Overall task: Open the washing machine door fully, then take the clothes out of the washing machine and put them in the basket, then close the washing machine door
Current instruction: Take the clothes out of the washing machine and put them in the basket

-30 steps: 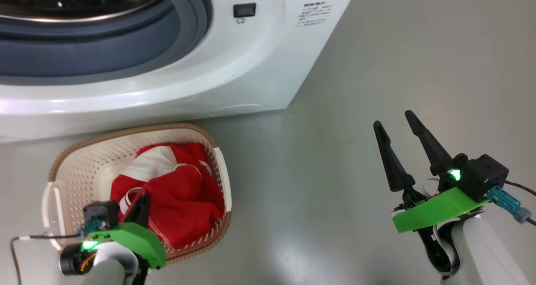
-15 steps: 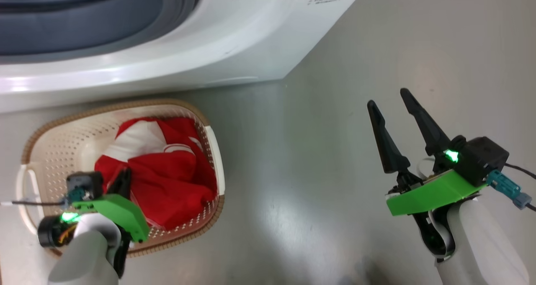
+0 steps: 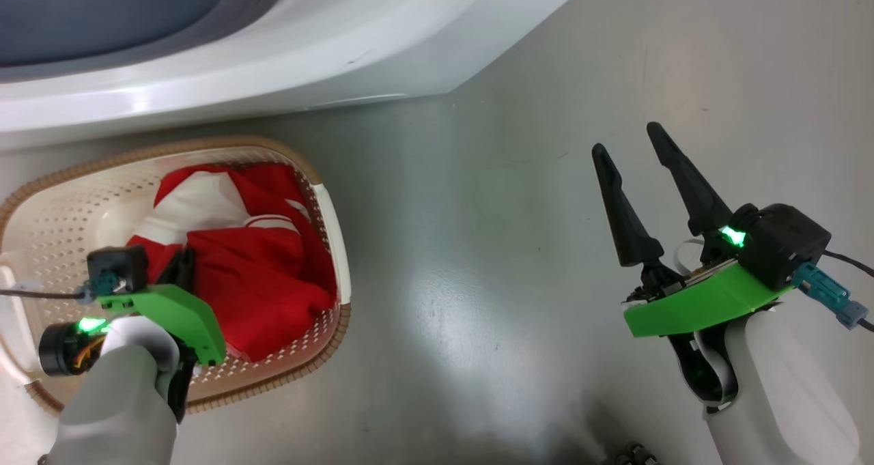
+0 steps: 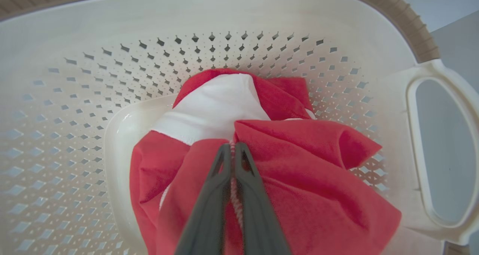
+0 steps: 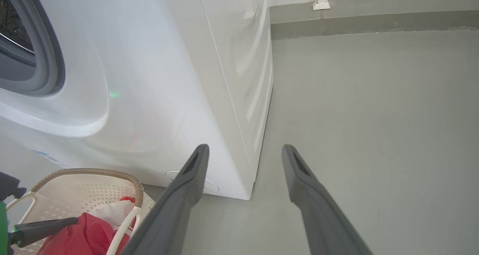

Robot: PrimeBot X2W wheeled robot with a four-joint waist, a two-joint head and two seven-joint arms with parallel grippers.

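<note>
"Red clothes (image 3: 259, 287) at the left: who has them?"
"Left gripper (image 4: 232, 147). Its arm reaches down into the basket (image 3: 205, 144) from the near left corner, fingers pinched narrow on a fold with white stitching. The clothes lie heaped in the basket against its right wall, with a white panel showing on the far side."
"And the basket?"
"On the floor (image 3: 478, 280), just in front of the washer (image 3: 273, 76)."
"Right side?"
"Right gripper (image 3: 627, 141) hangs over bare floor, well apart from the basket. Its forearm rises from the lower right, and its fingers are spread wide, holding nothing, pointing past the washer's corner."
"The room?"
"Grey glossy floor, with a grey skirting (image 5: 374, 19) below a pale wall beyond."
</note>
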